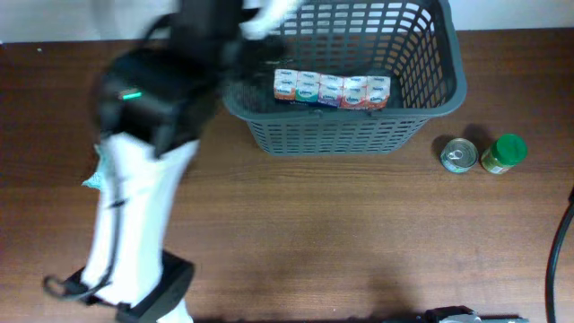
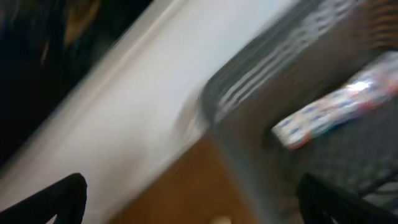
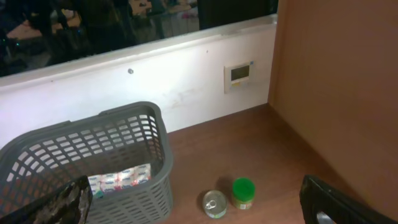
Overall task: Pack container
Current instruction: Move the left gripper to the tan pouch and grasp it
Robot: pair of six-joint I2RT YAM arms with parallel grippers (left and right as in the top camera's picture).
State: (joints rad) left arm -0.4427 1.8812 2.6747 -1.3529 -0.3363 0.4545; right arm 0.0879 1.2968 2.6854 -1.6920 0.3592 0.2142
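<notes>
The dark grey slotted basket [image 1: 334, 135] stands at the back of the table and holds a row of small cartons wrapped as one pack [image 1: 331, 90]. My left arm [image 1: 161, 90] is motion-blurred by the basket's left rear corner. In the left wrist view, my left gripper [image 2: 199, 211] is open and empty, beside the basket's corner [image 2: 249, 124], with the pack [image 2: 336, 106] inside. My right gripper [image 3: 199, 211] is open and empty, high and back from the basket [image 3: 146, 177] and pack [image 3: 118, 180].
A small tin can [image 1: 458, 154] and a green-lidded jar [image 1: 504, 153] stand side by side on the table right of the basket; both show in the right wrist view, can [image 3: 214, 203] and jar [image 3: 243, 193]. A white-and-teal item [image 1: 94, 177] lies partly under my left arm.
</notes>
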